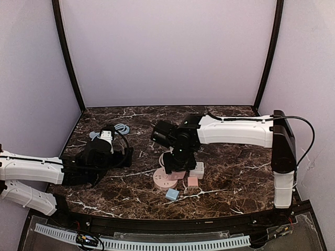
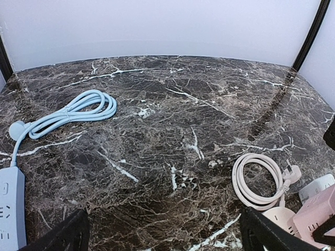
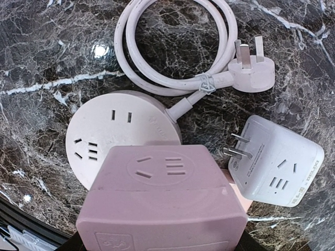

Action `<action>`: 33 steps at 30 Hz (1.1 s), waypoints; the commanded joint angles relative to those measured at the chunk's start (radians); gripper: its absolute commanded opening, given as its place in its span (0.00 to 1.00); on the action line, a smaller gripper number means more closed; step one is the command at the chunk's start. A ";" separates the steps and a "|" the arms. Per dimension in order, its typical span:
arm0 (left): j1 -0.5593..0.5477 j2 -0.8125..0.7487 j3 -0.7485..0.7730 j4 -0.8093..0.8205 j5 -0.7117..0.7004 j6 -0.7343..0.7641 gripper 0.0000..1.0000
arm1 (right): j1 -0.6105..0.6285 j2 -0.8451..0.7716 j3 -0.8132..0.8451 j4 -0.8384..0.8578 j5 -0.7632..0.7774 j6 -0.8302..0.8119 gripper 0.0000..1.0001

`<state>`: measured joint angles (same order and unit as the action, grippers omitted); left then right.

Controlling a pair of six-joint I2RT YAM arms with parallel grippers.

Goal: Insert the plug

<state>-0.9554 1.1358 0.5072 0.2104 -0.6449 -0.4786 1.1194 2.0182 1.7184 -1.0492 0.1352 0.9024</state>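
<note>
The right gripper (image 1: 177,164) is clamped on a pink cube adapter (image 3: 162,209). In the right wrist view the fingers are almost wholly hidden behind the block. The adapter hangs socket face up, just over the right rim of a round pink socket hub (image 3: 112,133) that lies flat on the table. I cannot tell whether the two touch.

The left gripper (image 2: 165,236) holds nothing. Its two dark fingers (image 2: 65,235) stand wide apart at the bottom corners of the left wrist view, low over bare stone, well to the left of the hub.

There are four cube adapters:
- the pink one in the grip;
- a white one (image 3: 277,162) on its side just right of the hub, with its prongs pointing at the pink block;
- a small pink one (image 1: 192,181) near it on the table;
- a blue one (image 1: 171,195) nearer the arms.

There are two socket units, the round hub and a long pale blue strip (image 2: 10,214) at the left. There are also two coiled cords. The hub's pale cord (image 3: 172,78) ends in a three-pin plug (image 3: 254,70) lying loose beyond the hub. The strip's blue cord (image 2: 78,111) lies far left with its plug (image 2: 17,129) beside it.

The table (image 2: 183,104) is dark brown marble with white veins. Plain pale lilac walls (image 1: 167,52) close it in on three sides, and black posts (image 1: 67,57) stand at the back corners.
</note>
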 commanded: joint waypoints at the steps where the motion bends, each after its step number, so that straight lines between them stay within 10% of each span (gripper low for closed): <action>1: 0.005 0.002 -0.021 0.004 -0.009 0.008 1.00 | 0.010 0.016 0.021 0.014 0.008 0.002 0.00; 33: 0.006 -0.003 -0.021 0.002 -0.003 0.002 1.00 | 0.008 0.056 0.013 -0.031 0.008 0.141 0.00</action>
<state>-0.9554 1.1358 0.5072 0.2104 -0.6449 -0.4789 1.1194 2.0430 1.7199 -1.0344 0.1356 0.9901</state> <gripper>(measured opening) 0.996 0.588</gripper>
